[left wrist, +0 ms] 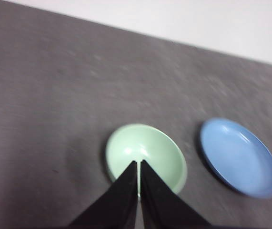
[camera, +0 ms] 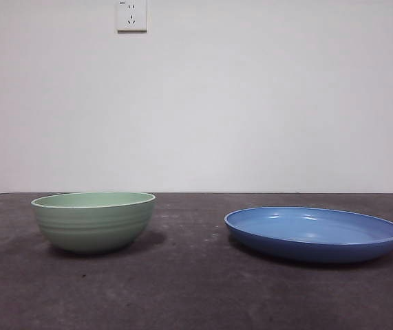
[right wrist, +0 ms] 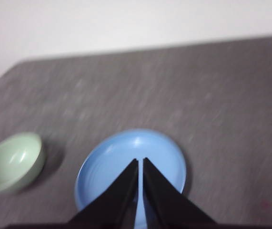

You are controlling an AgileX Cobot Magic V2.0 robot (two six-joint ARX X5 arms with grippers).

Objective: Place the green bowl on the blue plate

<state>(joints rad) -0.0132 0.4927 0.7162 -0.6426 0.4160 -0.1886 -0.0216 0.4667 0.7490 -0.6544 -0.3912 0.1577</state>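
Observation:
The green bowl (camera: 93, 221) stands upright on the dark table at the left; the blue plate (camera: 314, 234) lies at the right, apart from it. Neither arm shows in the front view. In the left wrist view my left gripper (left wrist: 139, 163) is shut and empty, high above the bowl (left wrist: 147, 152), with the plate (left wrist: 238, 156) off to one side. In the right wrist view my right gripper (right wrist: 140, 162) is shut and empty, high above the plate (right wrist: 126, 162), with the bowl (right wrist: 13, 162) beside it.
The dark grey table (camera: 196, 289) runs back to a white wall with a power socket (camera: 131, 15). The table's far edge and a rounded corner (right wrist: 16, 64) show in the wrist views.

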